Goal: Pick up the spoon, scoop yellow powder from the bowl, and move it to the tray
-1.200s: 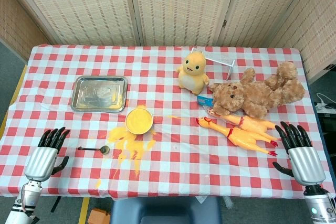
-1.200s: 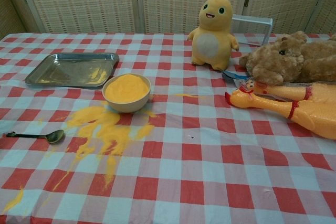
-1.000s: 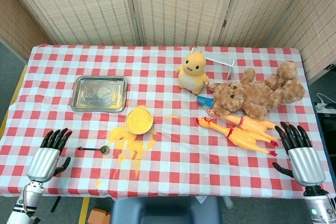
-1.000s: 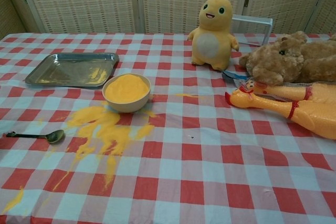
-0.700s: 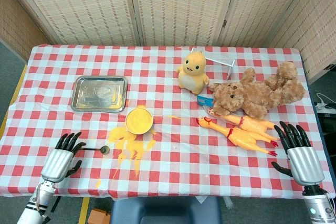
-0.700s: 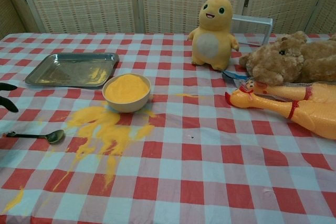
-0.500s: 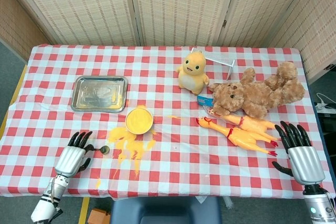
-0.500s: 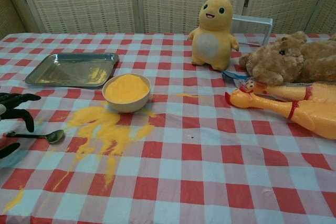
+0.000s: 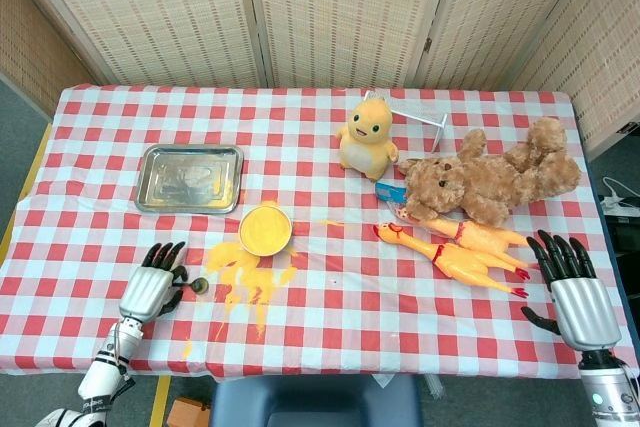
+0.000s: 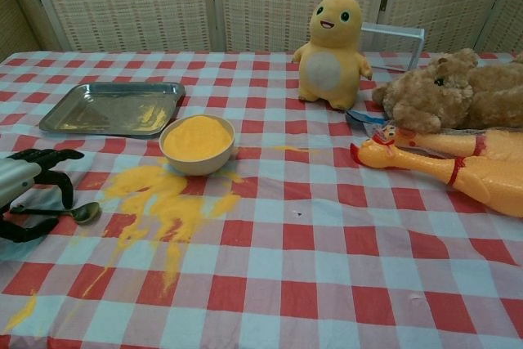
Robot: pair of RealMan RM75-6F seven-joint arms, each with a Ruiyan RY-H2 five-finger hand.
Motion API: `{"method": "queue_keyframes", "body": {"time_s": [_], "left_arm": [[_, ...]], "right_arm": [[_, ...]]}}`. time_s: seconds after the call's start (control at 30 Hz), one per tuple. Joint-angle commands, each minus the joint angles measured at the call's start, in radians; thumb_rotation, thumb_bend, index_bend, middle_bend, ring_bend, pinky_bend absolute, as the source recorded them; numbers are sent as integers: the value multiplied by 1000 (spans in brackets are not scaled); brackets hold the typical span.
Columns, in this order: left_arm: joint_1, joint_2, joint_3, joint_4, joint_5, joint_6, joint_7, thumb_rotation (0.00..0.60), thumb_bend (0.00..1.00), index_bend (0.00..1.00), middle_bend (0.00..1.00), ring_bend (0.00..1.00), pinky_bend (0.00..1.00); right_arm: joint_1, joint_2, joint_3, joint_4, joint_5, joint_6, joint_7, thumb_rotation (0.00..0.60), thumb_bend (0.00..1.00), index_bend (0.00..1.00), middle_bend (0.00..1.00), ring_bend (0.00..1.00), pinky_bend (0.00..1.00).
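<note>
The left hand rests on the table at the spoon's handle near the table's front left edge, fingers spread and curved, gripping nothing. The spoon lies flat beside spilled yellow powder. The bowl sits just behind the spill, the tray toward the back left. The right hand hovers with fingers spread at the front right corner.
</note>
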Motion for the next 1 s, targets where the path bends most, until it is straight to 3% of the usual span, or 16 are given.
{"method": "queue_keyframes", "body": {"time_s": [0.03, 1.0], "left_arm": [[-6, -8, -1, 14, 0, -4, -16, 600, 426, 507, 0, 0, 61], [-14, -13, 12, 35, 12, 25, -61, 600, 431, 560, 18, 0, 62]], "right_arm": [[1, -2, 2, 3, 4, -3, -2, 600, 17, 0, 0, 0, 0], [2, -2, 1, -3, 15, -13, -15, 600, 18, 0, 0, 0, 0]]}}
